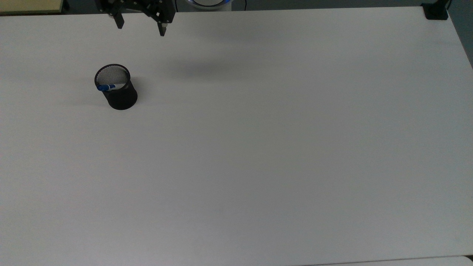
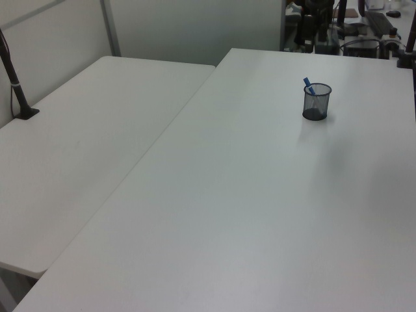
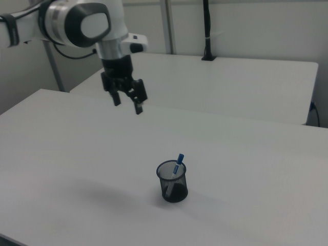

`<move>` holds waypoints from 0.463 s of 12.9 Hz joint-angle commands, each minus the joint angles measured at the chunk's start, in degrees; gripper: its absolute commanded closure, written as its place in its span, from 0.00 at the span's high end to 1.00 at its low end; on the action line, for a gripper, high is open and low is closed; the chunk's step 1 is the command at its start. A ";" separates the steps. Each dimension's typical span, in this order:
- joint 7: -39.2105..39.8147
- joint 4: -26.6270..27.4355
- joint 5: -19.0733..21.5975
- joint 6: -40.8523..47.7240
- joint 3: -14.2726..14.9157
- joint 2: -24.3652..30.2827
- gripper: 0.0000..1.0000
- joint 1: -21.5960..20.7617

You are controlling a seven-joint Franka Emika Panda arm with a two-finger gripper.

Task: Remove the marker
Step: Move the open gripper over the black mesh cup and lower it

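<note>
marker, slim with a white barrel and blue cap, leans inside the black mesh cylindrical cup in the top view, cap end resting on the rim at the top view's left. the cup stands on the white worktop. the black two-finger jaws hang spread wide and empty near the far edge, well apart from the cup.

in the left view the blue cap pokes above the cup's rim.

in the right view the jaws are wide apart, raised above the worktop, pointing down, with the cup and tilted marker nearer the camera.
</note>
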State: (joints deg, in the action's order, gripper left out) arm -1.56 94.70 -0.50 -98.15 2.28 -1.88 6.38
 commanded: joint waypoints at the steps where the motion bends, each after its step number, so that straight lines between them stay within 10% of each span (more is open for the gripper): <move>1: 2.42 -0.40 -0.47 -5.64 0.09 -4.18 0.94 3.45; 6: 7.26 -0.40 -0.29 -10.30 0.09 -9.19 0.86 6.71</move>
State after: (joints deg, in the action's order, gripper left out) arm 3.08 94.72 -0.52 -105.84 2.32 -9.02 12.20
